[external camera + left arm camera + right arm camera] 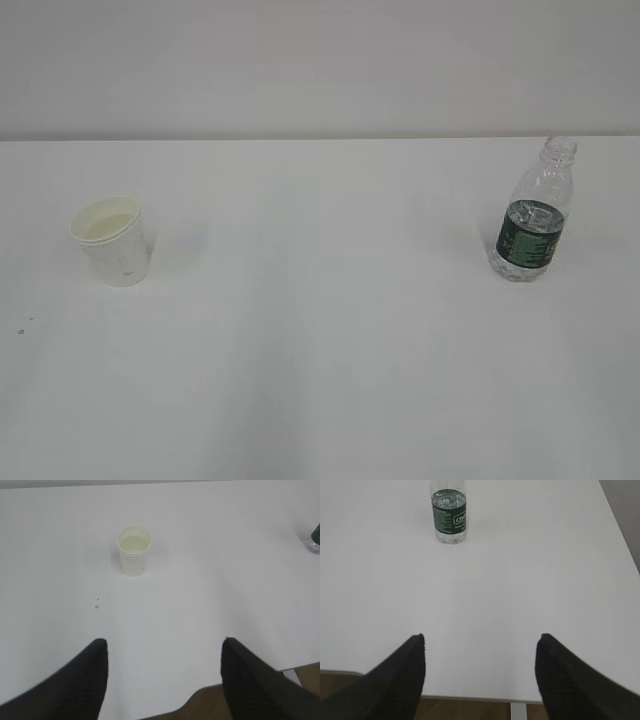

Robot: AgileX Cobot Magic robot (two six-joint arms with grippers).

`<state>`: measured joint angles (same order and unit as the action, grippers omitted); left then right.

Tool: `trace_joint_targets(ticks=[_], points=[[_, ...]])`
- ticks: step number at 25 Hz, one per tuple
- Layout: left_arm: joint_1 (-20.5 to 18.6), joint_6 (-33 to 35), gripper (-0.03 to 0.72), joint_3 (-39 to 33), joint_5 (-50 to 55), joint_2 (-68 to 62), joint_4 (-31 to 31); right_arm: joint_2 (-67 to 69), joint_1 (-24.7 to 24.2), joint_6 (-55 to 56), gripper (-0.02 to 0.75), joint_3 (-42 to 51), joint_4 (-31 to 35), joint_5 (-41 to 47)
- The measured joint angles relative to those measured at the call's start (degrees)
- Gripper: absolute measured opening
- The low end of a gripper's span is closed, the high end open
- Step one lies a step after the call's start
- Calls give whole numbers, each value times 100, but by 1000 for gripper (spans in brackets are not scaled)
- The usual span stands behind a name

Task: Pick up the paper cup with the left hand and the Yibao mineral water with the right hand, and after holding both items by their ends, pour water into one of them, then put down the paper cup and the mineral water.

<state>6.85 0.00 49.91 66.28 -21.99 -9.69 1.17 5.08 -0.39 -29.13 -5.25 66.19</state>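
Note:
The white paper cup [111,240] stands upright on the left of the white table, pale cream inside. In the left wrist view the paper cup [134,550] is well ahead of my left gripper [164,647], whose black fingers stand wide apart with nothing between them. The Yibao mineral water [534,212], a clear uncapped bottle with a dark green label, stands upright at the right. From the right wrist the bottle [449,516] shows far ahead and left of my right gripper [482,642], open and empty. Neither arm appears in the exterior view.
The white table [320,350] runs back to a grey wall. Its near edge [470,698] with brown floor below shows under both grippers. Two small dark specks [97,603] lie on the table near the cup. The bottle's base [314,540] peeks in at the left wrist view's right edge.

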Motion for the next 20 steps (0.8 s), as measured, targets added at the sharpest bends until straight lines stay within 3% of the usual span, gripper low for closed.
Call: trace_joint_targets(ticks=[20], points=[[0,0,491,0,356,733,22,0,0,0,518,0,0,-57]])
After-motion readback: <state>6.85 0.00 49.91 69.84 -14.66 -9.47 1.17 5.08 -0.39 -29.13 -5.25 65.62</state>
